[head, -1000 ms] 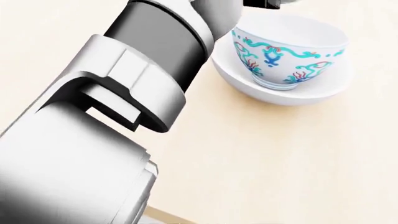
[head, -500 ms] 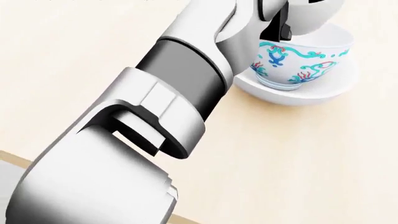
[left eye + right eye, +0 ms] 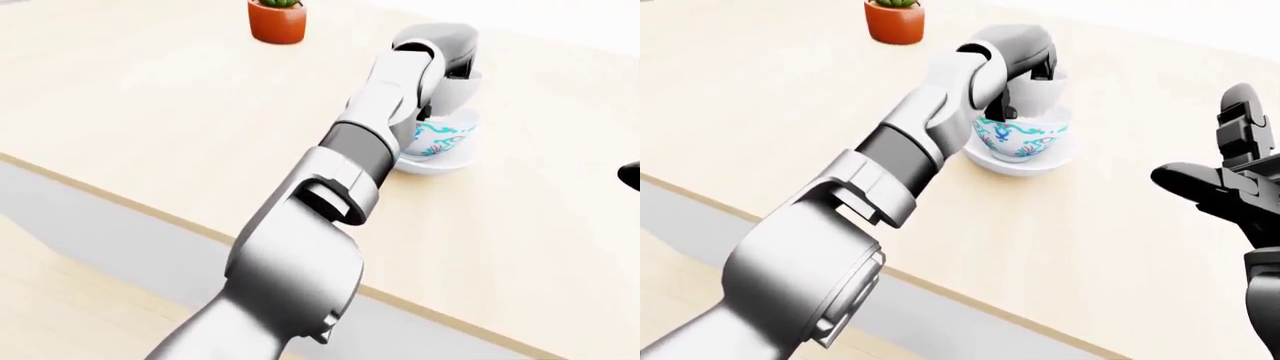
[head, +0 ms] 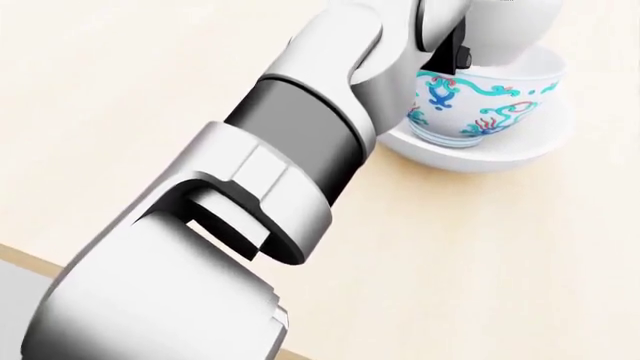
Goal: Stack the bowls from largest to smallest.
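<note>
A wide white bowl (image 3: 1021,164) sits on the pale wooden table, and a bowl with a blue-green pattern (image 3: 1018,142) is nested in it. My left hand (image 3: 1026,88) hangs directly over them, shut on a small plain white bowl (image 3: 1042,93) whose bottom sits just inside the patterned bowl's rim. In the head view the small bowl (image 4: 512,31) is at the top, above the patterned bowl (image 4: 488,105). My left forearm hides the stack's left side. My right hand (image 3: 1225,181) is open at the right edge, apart from the bowls.
A potted plant in an orange pot (image 3: 894,21) stands at the top of the right-eye view, left of the stack. The table's near edge (image 3: 940,289) runs diagonally across the lower part, with grey floor below it.
My left arm has swung to the right in the head view, carrying the small white bowl over the patterned bowl. The two nested bowls have stayed where they were.
</note>
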